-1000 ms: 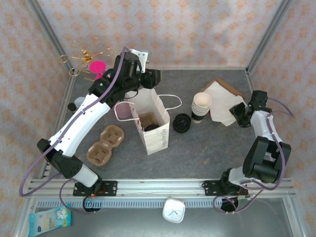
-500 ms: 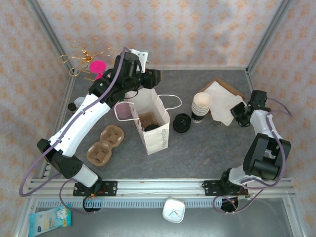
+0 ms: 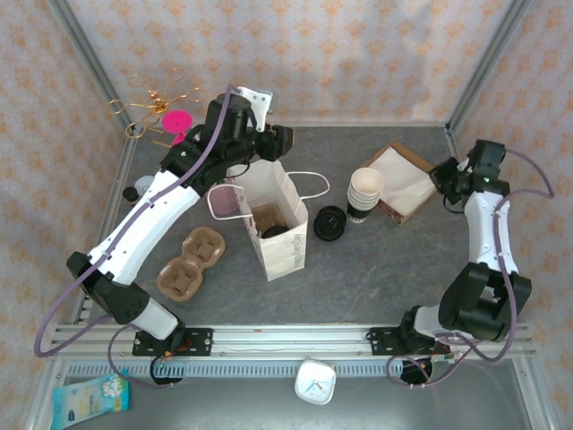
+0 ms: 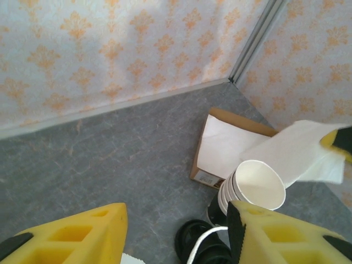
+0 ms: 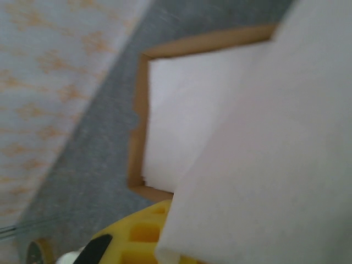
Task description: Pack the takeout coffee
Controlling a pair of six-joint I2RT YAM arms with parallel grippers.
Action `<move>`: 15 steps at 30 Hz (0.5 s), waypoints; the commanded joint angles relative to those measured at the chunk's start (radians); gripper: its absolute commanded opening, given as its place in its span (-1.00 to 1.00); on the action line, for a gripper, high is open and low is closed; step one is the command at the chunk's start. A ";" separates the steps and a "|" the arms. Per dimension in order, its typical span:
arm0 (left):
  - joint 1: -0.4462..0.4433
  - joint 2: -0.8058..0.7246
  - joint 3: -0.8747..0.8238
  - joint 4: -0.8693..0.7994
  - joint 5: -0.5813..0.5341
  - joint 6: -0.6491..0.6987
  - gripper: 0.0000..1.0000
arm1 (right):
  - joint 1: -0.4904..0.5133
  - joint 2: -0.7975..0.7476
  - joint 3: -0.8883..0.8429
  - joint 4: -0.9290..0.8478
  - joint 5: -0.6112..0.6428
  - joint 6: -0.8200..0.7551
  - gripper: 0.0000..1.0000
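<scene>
1. Yellow fingers [image 4: 71, 234] of the left gripper [image 4: 175, 220] stand wide apart, and nothing is between them.
2. One yellow finger [image 5: 140, 234] of the right gripper [image 3: 448, 176] is pinched shut on a white napkin [image 5: 264, 154].
3. The left wrist view shows that napkin hanging in the air, lifted off the brown napkin box [image 4: 236, 119]. From the top view the lift is hard to tell.
4. The right wrist view is so close that the napkin is big and blurry, with the box under it.
5. The top view looks down into the white paper bag [image 3: 286, 251]. The coffee cup [image 3: 275, 231] sits inside it, dark, next to something brown.
6. The left wrist view looks past the bag to the stack of white cups [image 4: 256, 187] and the black lids [image 4: 201, 247] just beside it.
7. The left gripper hangs over the back edge of the bag.
8. A second ago the right gripper was nearer to us, at the front corner of the box, and the napkin lay spread out there. Now it has gone up and back toward the far wall, with the napkin.
9. The left arm, the bag, the cups, the lids and the brown cup tray [image 3: 190, 262] on the table have stayed put.
</scene>
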 commanded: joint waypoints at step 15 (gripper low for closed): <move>-0.123 -0.133 -0.122 0.273 0.144 0.321 0.41 | 0.196 -0.041 0.586 -0.150 -0.155 0.089 -1.00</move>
